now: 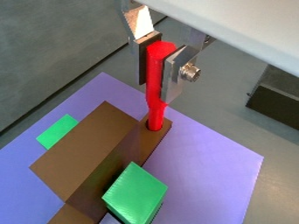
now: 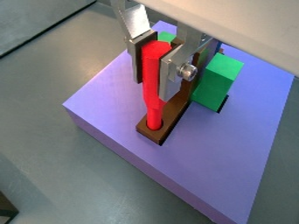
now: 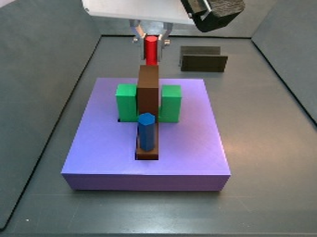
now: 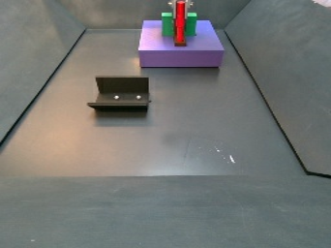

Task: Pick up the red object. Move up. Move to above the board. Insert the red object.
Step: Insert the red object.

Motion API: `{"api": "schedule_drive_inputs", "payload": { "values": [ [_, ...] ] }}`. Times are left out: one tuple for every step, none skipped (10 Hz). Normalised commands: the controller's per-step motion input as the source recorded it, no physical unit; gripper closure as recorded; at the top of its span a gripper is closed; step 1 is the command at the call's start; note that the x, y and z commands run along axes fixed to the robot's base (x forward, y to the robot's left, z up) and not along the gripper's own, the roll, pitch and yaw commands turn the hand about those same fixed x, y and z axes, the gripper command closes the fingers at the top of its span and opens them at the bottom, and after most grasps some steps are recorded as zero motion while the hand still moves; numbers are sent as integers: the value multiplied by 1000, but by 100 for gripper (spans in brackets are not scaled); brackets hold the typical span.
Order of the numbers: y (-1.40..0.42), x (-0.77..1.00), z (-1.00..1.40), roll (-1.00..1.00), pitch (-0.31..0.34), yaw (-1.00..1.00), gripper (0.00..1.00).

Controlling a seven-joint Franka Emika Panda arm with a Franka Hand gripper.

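Observation:
My gripper [image 1: 156, 66] is shut on the red object [image 1: 156, 83], a slim upright peg, also seen in a wrist view [image 2: 153, 79]. Its lower tip sits in a hole at the end of the brown board [image 1: 87, 153], which lies on the purple slab [image 1: 216, 162] between two green blocks [image 1: 135, 192]. In a side view the gripper [image 3: 150, 39] holds the red object [image 3: 150, 49] upright at the far end of the board [image 3: 148, 93], and a blue peg [image 3: 146, 130] stands at the near end. In a side view the red object [image 4: 181, 17] shows far off.
The dark L-shaped fixture [image 3: 203, 61] stands on the grey floor beyond the slab, and shows nearer the camera in a side view [image 4: 120, 93]. Grey walls ring the floor.

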Motion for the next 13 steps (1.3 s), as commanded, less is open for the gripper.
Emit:
{"api": "schedule_drive_inputs", "payload": {
  "values": [
    [20, 0, -674, 117, 0, -69, 100],
    [3, 0, -654, 120, 0, -89, 100],
    [40, 0, -631, 146, 0, -43, 100],
    [6, 0, -651, 113, 4, -29, 100],
    [0, 0, -654, 70, 0, -31, 100],
    [0, 0, -580, 77, 0, -40, 100],
    [26, 0, -357, 56, 67, -91, 100],
    [-123, 0, -89, 179, 36, -29, 100],
    [-166, 503, -531, 0, 19, -200, 100],
    [60, 386, -483, 23, 80, -257, 100],
    [166, 0, -357, 66, 57, -143, 100],
    [0, 0, 0, 63, 0, 0, 100],
    [0, 0, 0, 0, 0, 0, 100]
  ]
}}
